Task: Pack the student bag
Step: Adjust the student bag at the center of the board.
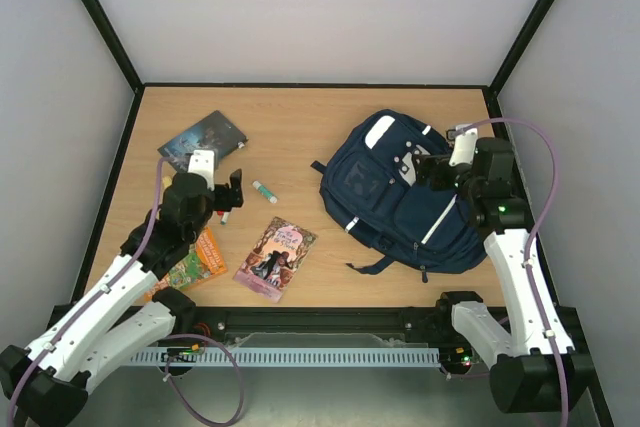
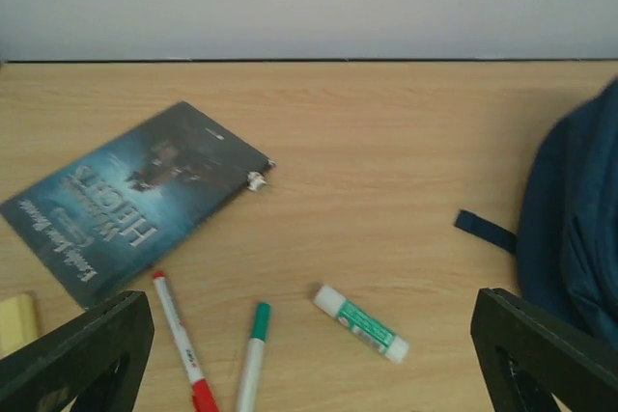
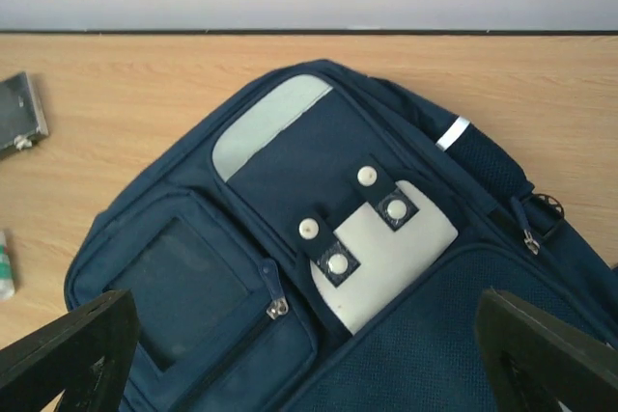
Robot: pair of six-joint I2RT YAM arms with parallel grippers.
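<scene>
The backpack lies flat on the right half of the wooden table, with its front side up. Its top end with the light grey patch points to the far edge. One dark strap sticks out from it toward the near edge. In the right wrist view a front pocket with a small zip pull is visible, and also a grey flap with snap buttons. Whether the main zip is open, I cannot tell from these views.

The right gripper is above the upper front of the backpack. Its jaws stand wide apart and hold nothing. It seems to hover just over the fabric, but I cannot say for sure that it does not touch it.

The left gripper is over the left half of the table, also with jaws wide apart and nothing between them. Below it lie a red pen and a green pen side by side, and a white glue stick just beside them, toward the backpack. A dark book lies farther back on the left. A pink book lies near the front edge, well apart from the backpack. An orange and green book is partly hidden under the left arm.
</scene>
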